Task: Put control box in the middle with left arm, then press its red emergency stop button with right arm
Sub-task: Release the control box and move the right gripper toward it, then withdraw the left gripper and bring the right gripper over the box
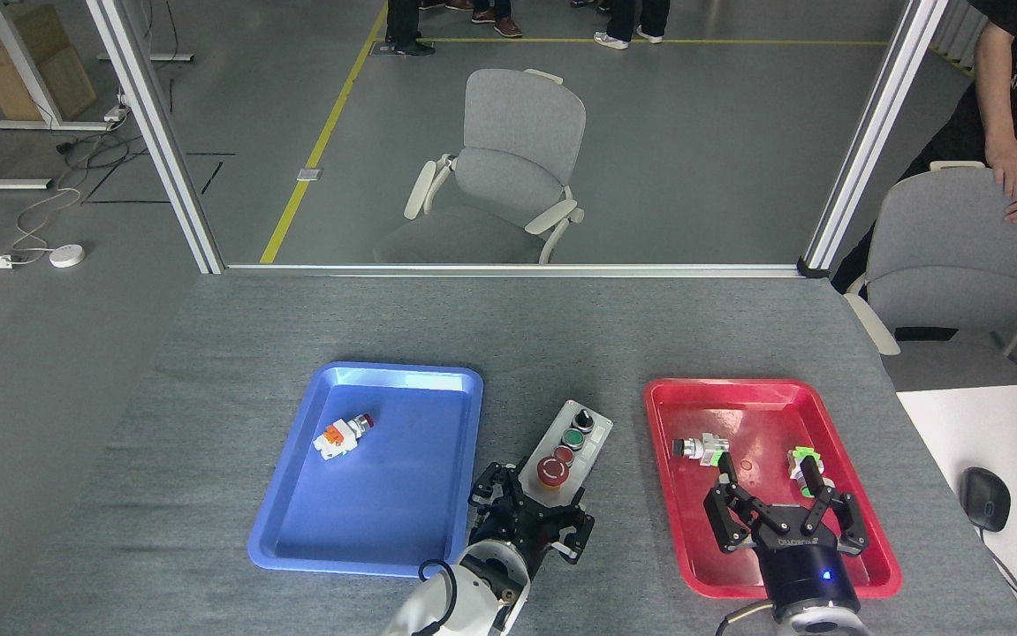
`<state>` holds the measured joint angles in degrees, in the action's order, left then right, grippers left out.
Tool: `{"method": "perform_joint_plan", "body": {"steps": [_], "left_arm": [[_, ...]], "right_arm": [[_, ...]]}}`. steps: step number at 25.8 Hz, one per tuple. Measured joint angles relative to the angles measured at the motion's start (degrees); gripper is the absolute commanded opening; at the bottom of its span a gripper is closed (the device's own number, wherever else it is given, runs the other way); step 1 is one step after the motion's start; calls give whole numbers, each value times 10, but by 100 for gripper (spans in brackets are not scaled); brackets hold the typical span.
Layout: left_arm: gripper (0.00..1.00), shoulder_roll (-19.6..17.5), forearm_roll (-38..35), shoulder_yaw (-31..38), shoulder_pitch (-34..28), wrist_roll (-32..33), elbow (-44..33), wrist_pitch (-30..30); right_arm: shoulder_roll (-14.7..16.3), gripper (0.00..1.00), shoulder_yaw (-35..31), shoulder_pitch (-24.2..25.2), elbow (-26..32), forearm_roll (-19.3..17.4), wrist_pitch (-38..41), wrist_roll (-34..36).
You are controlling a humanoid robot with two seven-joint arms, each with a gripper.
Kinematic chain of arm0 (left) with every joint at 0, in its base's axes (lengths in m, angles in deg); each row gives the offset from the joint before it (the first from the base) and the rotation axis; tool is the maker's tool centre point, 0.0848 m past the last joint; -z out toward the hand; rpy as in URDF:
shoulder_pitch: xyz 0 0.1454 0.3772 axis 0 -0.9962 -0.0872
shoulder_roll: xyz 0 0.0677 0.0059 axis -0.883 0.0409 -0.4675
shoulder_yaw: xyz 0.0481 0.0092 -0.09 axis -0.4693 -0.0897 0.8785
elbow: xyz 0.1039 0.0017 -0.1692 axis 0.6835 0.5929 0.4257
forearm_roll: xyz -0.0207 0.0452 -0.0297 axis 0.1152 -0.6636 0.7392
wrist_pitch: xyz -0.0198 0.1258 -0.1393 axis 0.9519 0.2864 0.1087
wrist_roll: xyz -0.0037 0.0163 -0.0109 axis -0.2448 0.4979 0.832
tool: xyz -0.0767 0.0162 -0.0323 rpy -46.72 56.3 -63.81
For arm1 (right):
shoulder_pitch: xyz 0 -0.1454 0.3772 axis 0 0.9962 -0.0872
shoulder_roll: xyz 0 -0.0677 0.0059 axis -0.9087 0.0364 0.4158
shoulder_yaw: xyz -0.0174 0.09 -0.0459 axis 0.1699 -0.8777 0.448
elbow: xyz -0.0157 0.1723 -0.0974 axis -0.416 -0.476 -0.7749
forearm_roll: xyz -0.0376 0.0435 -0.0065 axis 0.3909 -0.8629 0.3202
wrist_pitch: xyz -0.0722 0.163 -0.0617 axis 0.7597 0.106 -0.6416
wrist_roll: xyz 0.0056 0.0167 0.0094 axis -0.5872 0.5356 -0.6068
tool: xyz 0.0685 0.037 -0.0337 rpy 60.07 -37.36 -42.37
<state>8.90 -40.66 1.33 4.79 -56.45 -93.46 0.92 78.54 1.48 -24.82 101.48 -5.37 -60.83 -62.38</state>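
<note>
The light-grey control box (585, 435) lies tilted on the bare grey table (561, 336) between the two trays. Its black knob is at the far end. The red emergency stop button (552, 473) sits at the near end. My left gripper (533, 501) is shut on that near end, with its black claws on either side just below the big button. My right gripper (769, 484), with white lettering and a blue light, hangs open over the near part of the red tray (769, 397) and holds nothing.
A blue tray (384, 512) at the left holds one small switch part with an orange end (342, 435). Two parts with green ends (702, 449) (802, 463) lie in the red tray. A white desk with a mouse (985, 499) adjoins the right. A person stands at the far right.
</note>
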Motion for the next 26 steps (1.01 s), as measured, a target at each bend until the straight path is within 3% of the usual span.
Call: {"method": "perform_joint_plan", "body": {"steps": [4,12,19,23,26], "left_arm": [[96,0,0,0,0,0,0,2],[98,-1,-1,3,-9,2,-16,4],[98,-20,-3,13,-62,3,-103,5],[98,-47,-3,33,-96,3,-154,6],[98,-70,-4,49,-122,3,-199,6]], "right_arm": [[0,95,2,1,-1,-2,-1,1],[-1,94,4,4,-1,-6,-2,2],[-5,93,13,3,-3,-5,-4,-1],[-12,87,24,2,-4,-2,-5,-1],[-19,77,32,1,-4,0,-6,-2]]}}
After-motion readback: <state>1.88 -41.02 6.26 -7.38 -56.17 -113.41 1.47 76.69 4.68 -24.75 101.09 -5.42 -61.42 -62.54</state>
